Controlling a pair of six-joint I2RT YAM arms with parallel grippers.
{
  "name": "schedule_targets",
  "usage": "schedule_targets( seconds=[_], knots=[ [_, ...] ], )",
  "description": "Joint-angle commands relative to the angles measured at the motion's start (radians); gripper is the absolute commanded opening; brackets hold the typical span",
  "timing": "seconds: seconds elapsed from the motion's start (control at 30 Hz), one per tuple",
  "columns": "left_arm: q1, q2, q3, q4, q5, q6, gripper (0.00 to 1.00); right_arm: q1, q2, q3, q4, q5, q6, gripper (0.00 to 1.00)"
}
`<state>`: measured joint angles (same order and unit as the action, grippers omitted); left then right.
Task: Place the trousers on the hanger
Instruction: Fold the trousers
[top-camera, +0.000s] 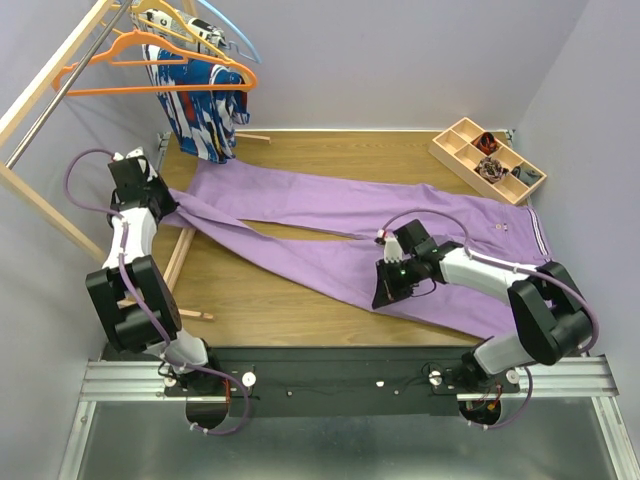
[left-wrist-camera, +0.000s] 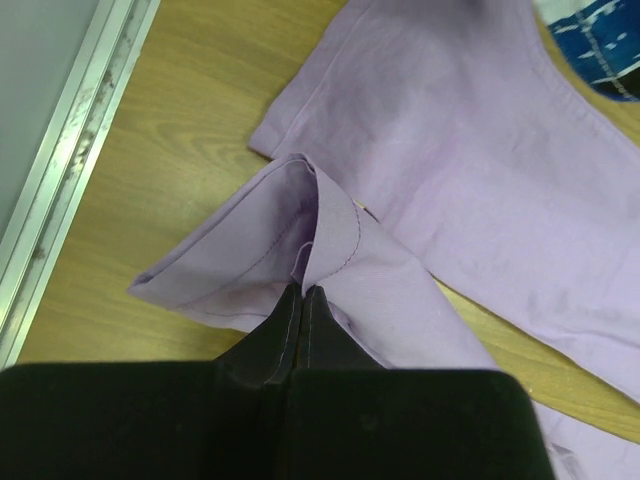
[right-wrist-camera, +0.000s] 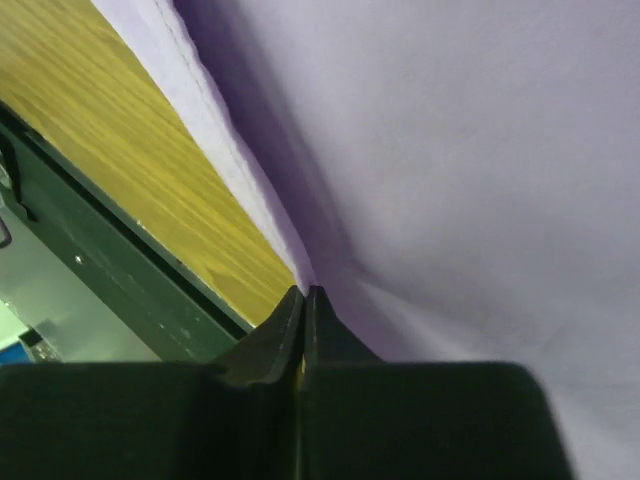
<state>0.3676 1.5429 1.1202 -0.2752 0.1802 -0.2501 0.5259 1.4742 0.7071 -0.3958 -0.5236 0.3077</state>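
the left claw (left-wrist-camera: 302, 298) sits closest in its wrist view, its two dark fingers pressed together on a cuff of the trousers (left-wrist-camera: 450, 180), with the hem folded up into a ridge just beyond the tips. past that cuff the lilac cloth spreads flat over the wooden desk (left-wrist-camera: 170, 150), and a corner of a blue patterned garment (left-wrist-camera: 600, 45) shows far off to the claw's right. the right claw (right-wrist-camera: 304, 300) is likewise closed, nipping the near edge of the trousers where the cloth puckers at its tips; bare desk and the dark base rail (right-wrist-camera: 120, 260) lie to its left. from above, the trousers stretch across the desk between the two claws, the waistband (top-camera: 538, 235) beyond the right claw near the right wall. the hanger (top-camera: 150, 78) hangs on a rack (top-camera: 60, 85) up behind the left claw, well apart from the trousers, the patterned garment hanging just beside it. a wooden compartment tray (top-camera: 487, 160) stands far beyond the right claw
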Motion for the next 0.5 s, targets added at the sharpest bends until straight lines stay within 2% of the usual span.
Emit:
schedule_targets(
  seconds=[0.0, 0.33, 0.37, 0.43, 0.47],
  knots=[
    [0.017, 0.035, 0.068, 0.068, 0.079, -0.009, 0.00, 0.069, -0.020, 0.020, -0.035, -0.003, 0.024, 0.03],
    [0.077, 0.065, 0.101, 0.091, 0.119, -0.040, 0.01, 0.198, 0.053, 0.091, -0.104, 0.123, 0.014, 0.01],
    [0.082, 0.062, 0.093, 0.093, 0.122, -0.049, 0.08, 0.207, 0.076, 0.095, -0.106, 0.131, 0.014, 0.01],
    [0.088, 0.045, 0.073, 0.087, 0.120, -0.064, 0.15, 0.233, 0.098, 0.114, -0.118, 0.152, 0.011, 0.01],
    [0.088, 0.037, 0.066, 0.087, 0.119, -0.083, 0.25, 0.240, 0.106, 0.121, -0.123, 0.160, 0.010, 0.01]
  ],
)
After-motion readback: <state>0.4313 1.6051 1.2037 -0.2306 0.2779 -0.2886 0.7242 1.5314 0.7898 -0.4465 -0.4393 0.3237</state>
